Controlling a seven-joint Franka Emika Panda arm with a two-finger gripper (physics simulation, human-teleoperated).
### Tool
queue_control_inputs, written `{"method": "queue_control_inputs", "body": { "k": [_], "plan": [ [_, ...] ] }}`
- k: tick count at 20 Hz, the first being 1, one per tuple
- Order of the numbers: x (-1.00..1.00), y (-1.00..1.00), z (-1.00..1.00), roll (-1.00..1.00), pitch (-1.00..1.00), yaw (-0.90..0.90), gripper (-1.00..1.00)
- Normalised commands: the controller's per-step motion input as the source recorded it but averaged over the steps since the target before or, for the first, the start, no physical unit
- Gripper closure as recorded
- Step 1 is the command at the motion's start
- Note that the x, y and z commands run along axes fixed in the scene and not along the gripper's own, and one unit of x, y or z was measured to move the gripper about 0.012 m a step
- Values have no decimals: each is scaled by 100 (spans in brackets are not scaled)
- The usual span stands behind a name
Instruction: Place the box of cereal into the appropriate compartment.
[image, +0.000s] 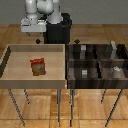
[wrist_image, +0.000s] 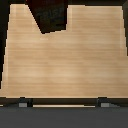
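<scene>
The box of cereal (image: 38, 67) stands in the light wooden tray (image: 15, 75) at the exterior view's left; it has a red-orange top and a tan-brown front. My gripper (image: 38, 39) hangs high above the tray's back edge, well apart from the box. In the wrist view the gripper (wrist_image: 62, 103) is open and empty, with only the fingertips (wrist_image: 22, 103) showing, spread wide over the tray floor (wrist_image: 65, 65). A dark reddish-brown box-like shape (wrist_image: 47, 15) at the picture's edge may be the cereal box; I cannot tell for sure.
A dark compartment tray (image: 97, 62) stands at the exterior view's right, split by dividers, with small grey blocks (image: 84, 73) in several cells. Both trays rest on thin metal legs. The robot's black base (image: 59, 31) is behind them.
</scene>
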Motion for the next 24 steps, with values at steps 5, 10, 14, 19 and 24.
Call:
{"method": "queue_control_inputs", "body": {
  "k": [5, 10, 14, 19, 24],
  "plan": [
    [100, 0, 0, 0, 0, 0, -100],
    [100, 0, 0, 0, 0, 0, -100],
    [100, 0, 0, 0, 0, 0, -100],
    [20, 70, 0, 0, 0, 0, -100],
    [20, 20, 20, 0, 0, 0, -100]
  ]
}}
